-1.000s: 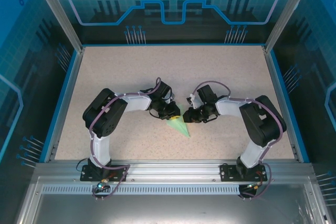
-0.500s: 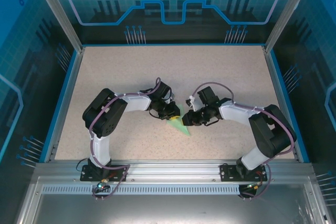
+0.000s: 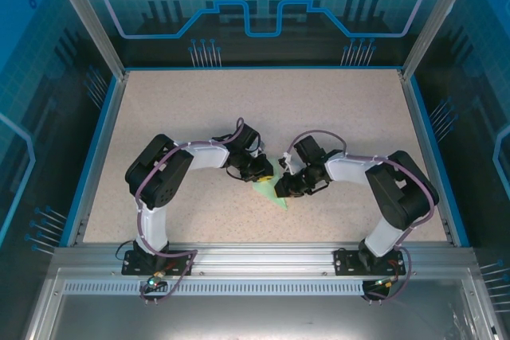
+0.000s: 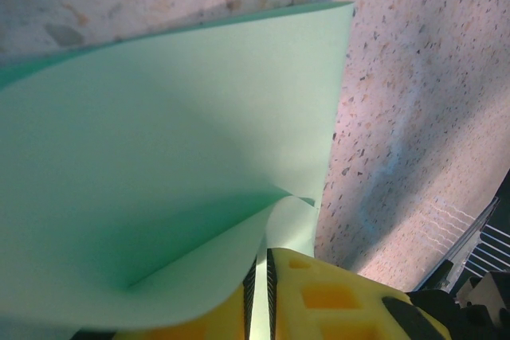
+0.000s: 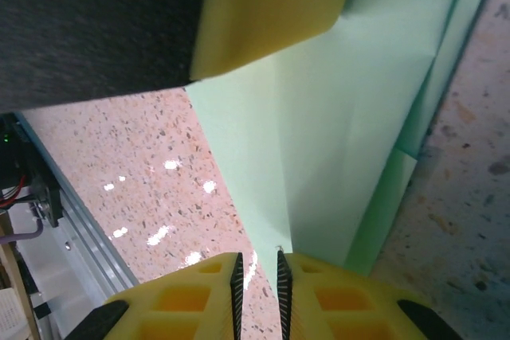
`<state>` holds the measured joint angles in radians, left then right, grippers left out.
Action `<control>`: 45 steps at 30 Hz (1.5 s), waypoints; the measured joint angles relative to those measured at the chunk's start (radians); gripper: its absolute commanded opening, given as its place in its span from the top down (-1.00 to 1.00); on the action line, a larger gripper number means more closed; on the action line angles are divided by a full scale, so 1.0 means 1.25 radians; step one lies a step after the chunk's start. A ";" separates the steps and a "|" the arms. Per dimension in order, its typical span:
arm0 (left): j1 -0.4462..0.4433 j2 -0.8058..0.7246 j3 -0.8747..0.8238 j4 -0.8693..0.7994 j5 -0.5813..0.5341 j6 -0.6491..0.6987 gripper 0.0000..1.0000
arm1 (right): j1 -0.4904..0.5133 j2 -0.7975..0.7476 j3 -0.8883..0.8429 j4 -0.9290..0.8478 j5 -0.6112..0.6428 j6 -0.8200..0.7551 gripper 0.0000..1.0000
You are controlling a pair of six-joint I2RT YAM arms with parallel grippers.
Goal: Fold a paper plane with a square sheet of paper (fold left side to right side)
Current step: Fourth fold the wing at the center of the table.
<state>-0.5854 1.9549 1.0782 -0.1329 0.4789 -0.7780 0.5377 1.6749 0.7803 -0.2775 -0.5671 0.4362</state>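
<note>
Top external view puts the green paper [image 3: 271, 191], folded to a pointed wedge, at the middle of the table [image 3: 199, 117] between your claws. Your left claw [image 4: 260, 276] is pinched on a curling flap, and your right claw [image 5: 257, 264] is part open at the layered edge. Carry the flap squarely across, match edges before you press the crease, and pull gently so the thin sheet doesn't tear.

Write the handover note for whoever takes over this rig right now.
Left gripper: shut on a raised flap of the paper.
Right gripper: jaws nearly closed at the paper's folded edge; not gripping yet.
Paper: mid-table, between both grippers.
Done: folded into a layered, pointed wedge.
Left: probably lay the raised flap over, crease it, and finish the plane.
</note>
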 measured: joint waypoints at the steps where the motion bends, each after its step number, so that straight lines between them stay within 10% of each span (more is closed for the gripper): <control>1: 0.000 0.000 0.000 0.000 0.000 0.000 0.68 | 0.002 0.002 0.001 -0.004 0.006 -0.002 0.58; 45: 0.000 0.000 0.000 0.000 0.000 0.002 0.68 | 0.051 -0.065 0.053 -0.142 0.074 -0.019 0.76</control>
<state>-0.5858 1.9549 1.0779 -0.1329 0.4786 -0.7757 0.6010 1.5932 0.8467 -0.4545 -0.4740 0.4129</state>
